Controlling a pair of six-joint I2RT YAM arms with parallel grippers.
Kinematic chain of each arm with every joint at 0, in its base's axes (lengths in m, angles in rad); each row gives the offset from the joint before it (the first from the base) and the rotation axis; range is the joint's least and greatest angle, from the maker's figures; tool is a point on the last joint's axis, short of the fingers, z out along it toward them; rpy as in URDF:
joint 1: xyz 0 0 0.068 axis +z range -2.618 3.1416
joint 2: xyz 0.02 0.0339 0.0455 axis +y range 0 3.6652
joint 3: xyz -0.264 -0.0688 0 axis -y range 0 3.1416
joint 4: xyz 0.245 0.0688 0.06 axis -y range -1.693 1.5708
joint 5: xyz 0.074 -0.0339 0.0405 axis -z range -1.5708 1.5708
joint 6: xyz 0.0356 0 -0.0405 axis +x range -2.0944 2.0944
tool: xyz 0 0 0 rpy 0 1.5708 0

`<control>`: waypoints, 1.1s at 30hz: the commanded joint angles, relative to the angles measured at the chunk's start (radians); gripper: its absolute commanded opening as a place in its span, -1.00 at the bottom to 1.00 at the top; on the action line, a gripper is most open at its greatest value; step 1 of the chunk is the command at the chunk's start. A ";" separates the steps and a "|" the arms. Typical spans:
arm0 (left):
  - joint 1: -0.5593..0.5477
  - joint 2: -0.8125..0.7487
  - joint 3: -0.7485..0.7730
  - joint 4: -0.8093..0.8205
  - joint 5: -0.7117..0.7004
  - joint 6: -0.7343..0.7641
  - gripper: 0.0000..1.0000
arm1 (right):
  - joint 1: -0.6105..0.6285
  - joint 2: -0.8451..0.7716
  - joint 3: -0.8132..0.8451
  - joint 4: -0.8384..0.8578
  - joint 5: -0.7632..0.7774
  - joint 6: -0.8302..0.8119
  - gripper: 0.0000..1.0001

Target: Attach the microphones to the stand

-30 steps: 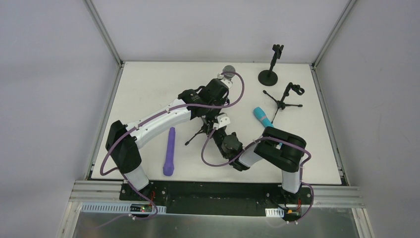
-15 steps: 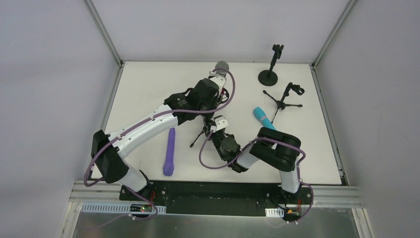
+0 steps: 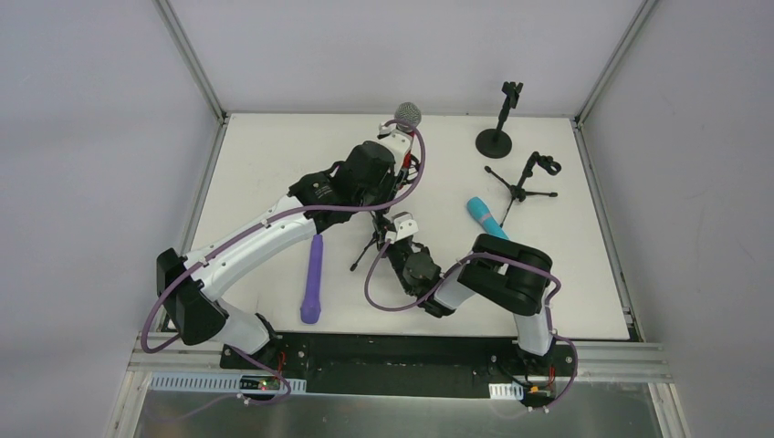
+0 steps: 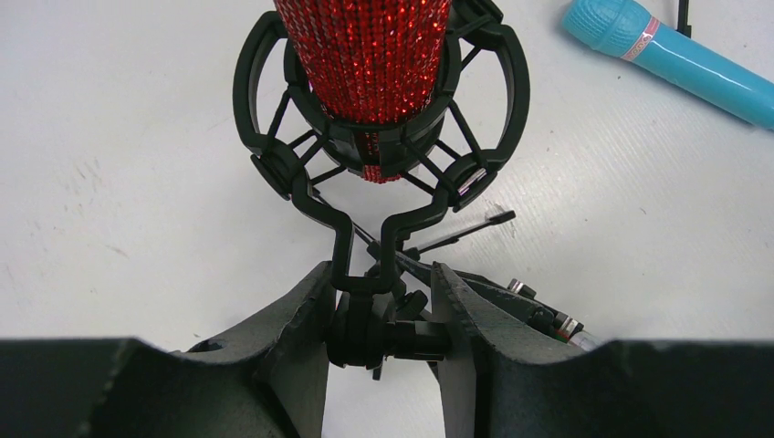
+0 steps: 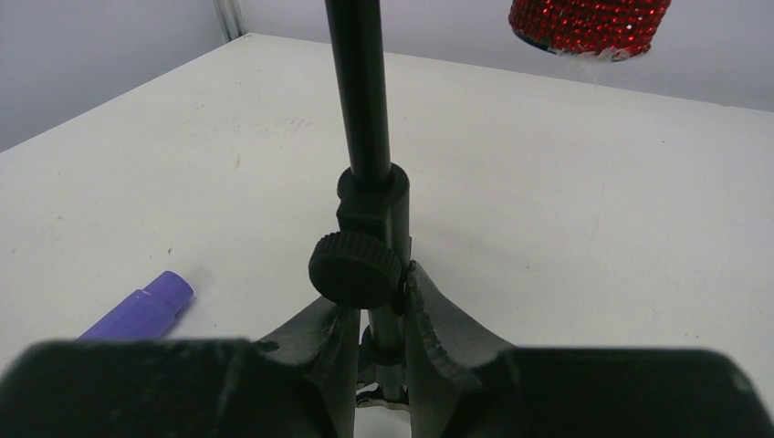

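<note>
White worktop [image 3: 274, 164], grey walls [image 3: 383, 46]. Purple microphone [image 3: 314, 278] lies flat at left. Left pincer [image 4: 381, 283] is clenched on the cradle [image 4: 402, 141], which holds the red microphone [image 4: 365, 55] just beyond its fingertips. Right pincer [image 5: 379, 310] clamps the stand [image 5: 358, 91]. Cyan microphone [image 3: 484, 216] lies at right.

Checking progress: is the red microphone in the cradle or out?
In: the red microphone passes through the black cradle, its end showing below.

The red microphone [image 4: 365, 55] sparkles with rows of tiny shiny dots, and its head [image 3: 408, 115] is grey mesh. The stand [image 5: 360, 91] is black, and my fingers [image 4: 292, 356] are black too. The blue microphone [image 4: 671, 62] has a pink band. The purple microphone [image 3: 313, 278] is purple all over. The table [image 3: 265, 164] is white. My arms [image 3: 265, 233] are white and black, with purple cables [image 3: 423, 157].
</note>
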 commanded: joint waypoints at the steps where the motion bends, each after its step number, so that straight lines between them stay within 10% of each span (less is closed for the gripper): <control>1: -0.023 -0.084 0.022 0.039 0.055 -0.003 -1.00 | -0.018 0.041 0.012 -0.060 0.079 -0.002 -1.00; 33: 0.154 -0.127 0.117 0.003 0.363 -0.053 -1.00 | -0.015 0.063 0.020 -0.060 0.021 0.006 -1.00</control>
